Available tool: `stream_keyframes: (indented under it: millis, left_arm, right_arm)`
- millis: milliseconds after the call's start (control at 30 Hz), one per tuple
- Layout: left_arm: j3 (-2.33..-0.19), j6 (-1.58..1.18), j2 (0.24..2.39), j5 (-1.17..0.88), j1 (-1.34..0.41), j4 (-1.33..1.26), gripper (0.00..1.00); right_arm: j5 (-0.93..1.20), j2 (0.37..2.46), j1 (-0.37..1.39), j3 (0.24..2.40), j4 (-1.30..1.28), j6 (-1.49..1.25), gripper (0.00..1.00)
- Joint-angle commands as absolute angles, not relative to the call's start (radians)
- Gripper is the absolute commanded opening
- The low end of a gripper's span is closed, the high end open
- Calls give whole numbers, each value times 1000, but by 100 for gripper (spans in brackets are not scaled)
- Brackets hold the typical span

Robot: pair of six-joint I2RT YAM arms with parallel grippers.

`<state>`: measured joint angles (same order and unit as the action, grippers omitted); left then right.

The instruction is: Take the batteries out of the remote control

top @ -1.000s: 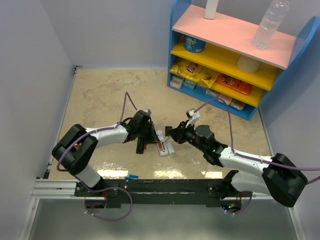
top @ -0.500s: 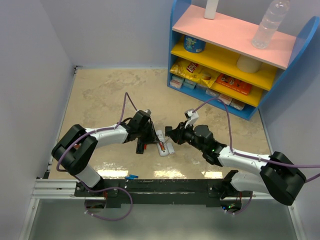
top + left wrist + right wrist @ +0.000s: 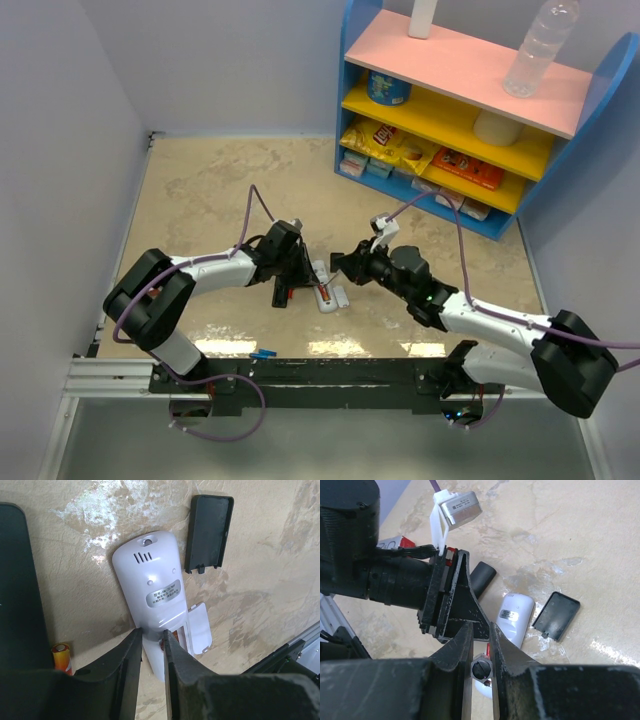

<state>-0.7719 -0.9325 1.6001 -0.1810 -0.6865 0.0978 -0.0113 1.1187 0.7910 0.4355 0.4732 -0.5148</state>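
Listing from your near edge: small blue item (image 3: 263,354), loose beside the metal rail (image 3: 330,378). Next, slim white plastic remote (image 3: 152,590), face-down on the beige stone-look surface (image 3: 260,605) so its battery bay (image 3: 176,632) opens upward; silver label print too small to read. Over its bay end, left hand (image 3: 152,632), fingers narrowly parted, likely steadying it; you cannot tell whether it grips. Above, right hand (image 3: 480,635), apparently pinching a thin metal-shafted tool. Beyond, flat black cover plate (image 3: 207,532), set aside.
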Motion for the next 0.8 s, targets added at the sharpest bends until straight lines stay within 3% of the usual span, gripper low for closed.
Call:
stream_keyframes:
  millis: [0,767]
  left_arm:
    - [-767,-937,1592,-219,-704,124,28]
    - [-765,-942,1592,-212,-704,117,28]
  right_arm:
    - [-43,1141,788,474,482,-485,0]
    - [18,1201,788,469,537,-512,0]
